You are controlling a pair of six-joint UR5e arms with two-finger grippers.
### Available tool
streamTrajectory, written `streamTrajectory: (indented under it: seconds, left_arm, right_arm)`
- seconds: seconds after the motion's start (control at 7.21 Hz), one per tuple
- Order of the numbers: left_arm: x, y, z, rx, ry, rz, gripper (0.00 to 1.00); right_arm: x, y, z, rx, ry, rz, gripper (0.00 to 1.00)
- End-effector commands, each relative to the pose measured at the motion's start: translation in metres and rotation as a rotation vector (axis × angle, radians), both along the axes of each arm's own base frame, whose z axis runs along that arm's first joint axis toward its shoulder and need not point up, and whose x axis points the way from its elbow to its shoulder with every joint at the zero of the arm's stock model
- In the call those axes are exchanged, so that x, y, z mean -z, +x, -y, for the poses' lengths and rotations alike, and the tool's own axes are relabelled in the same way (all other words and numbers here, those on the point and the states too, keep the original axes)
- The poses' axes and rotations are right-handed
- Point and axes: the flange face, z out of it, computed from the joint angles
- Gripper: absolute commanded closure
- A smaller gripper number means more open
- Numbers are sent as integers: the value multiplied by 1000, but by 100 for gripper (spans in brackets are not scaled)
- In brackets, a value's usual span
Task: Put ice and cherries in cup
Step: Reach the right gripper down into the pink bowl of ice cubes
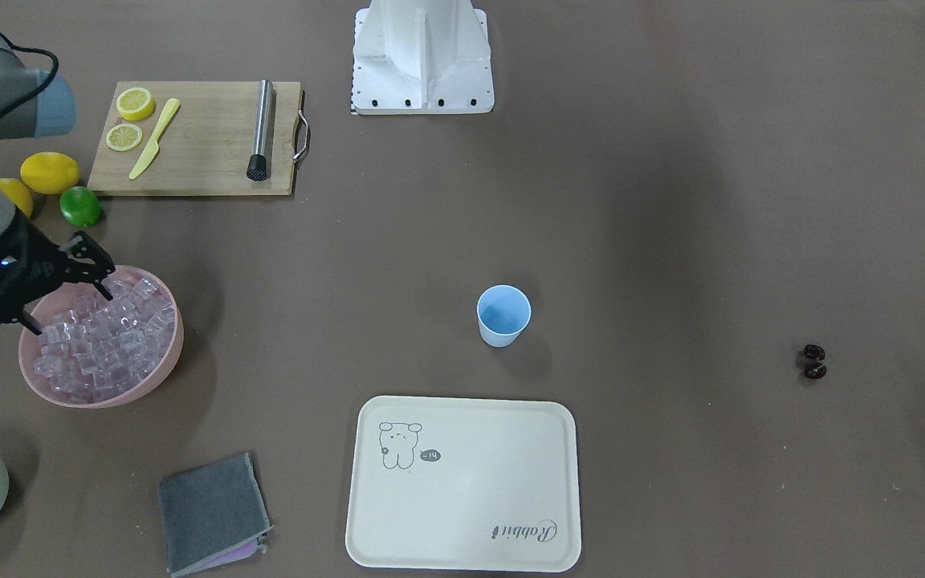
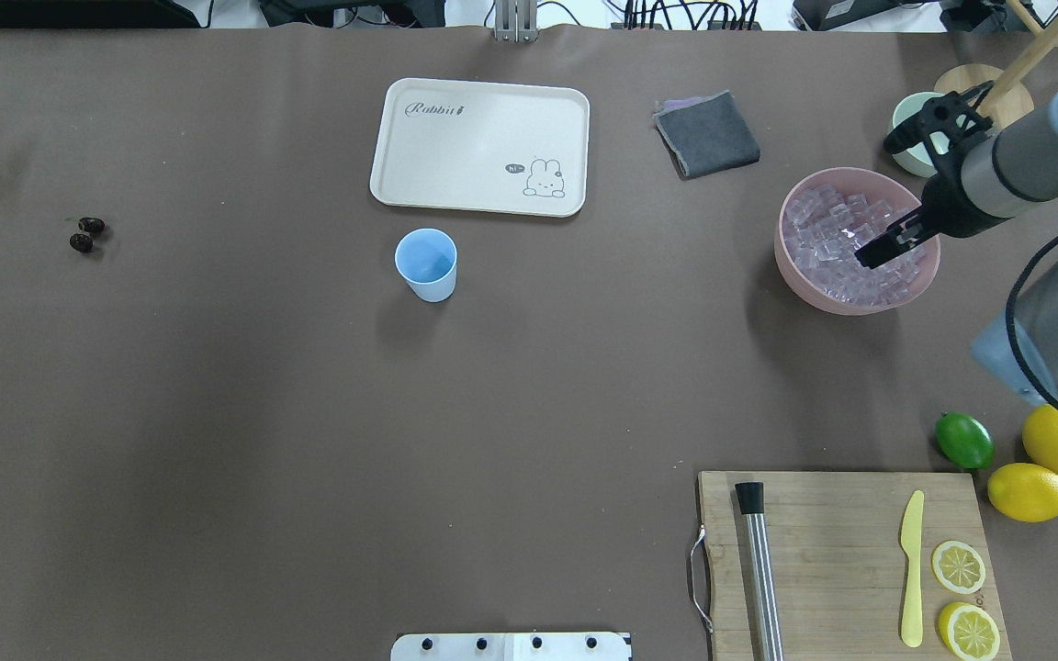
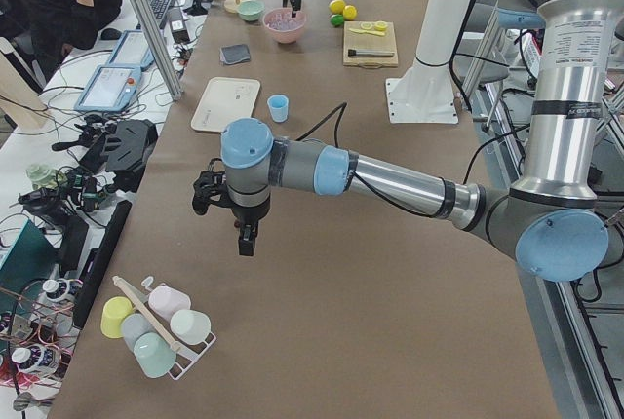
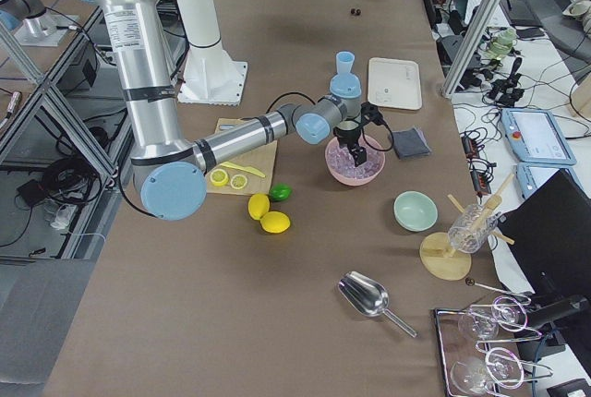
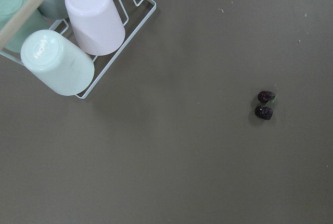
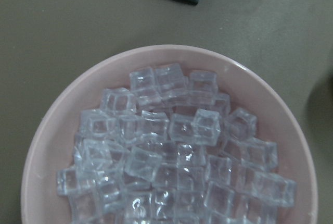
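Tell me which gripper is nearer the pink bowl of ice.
Right. The right gripper hangs open directly over the ice in the pink bowl; the left gripper hovers far off, toward the table's other end.

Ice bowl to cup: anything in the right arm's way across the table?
Nothing visible. The right gripper hangs open over the ice in the pink bowl; no object lies between it and the cup. The grey cloth and tray sit off that line.

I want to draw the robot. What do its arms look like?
Both arms, the left arm and the right arm, are silvery grey tubes with light blue round caps at the joints. A black cable runs along each. Each ends in a black tool: left tool, right tool.
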Motion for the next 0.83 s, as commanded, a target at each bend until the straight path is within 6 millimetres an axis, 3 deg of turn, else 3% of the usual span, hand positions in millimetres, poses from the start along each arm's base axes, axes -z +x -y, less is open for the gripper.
streamTrajectory:
  seconds: [0.0,0.14,0.28,0.42,0.55,0.69]
  left_arm:
    - [1,-2,0,4,1,0,2]
    - [0,-2,0,4,1,0,2]
    - [1,-2,0,5,3,0,2]
    - [1,-2,0,6,1,0,2]
    - [1,-2,1,6,1,0,2]
    - [1,-2,1,6,3,0,2]
  right_arm:
    - [-12,-8,9,-64,-13,-122,4]
    - [11,-10,17,-110,-53,-202,4]
    - [44,-17,12,-207,-156,-243,7]
    - [74,-44,10,-334,-244,-297,12]
    - [68,-49,7,-394,-253,-345,18]
    - [43,-51,-6,-325,-167,-454,18]
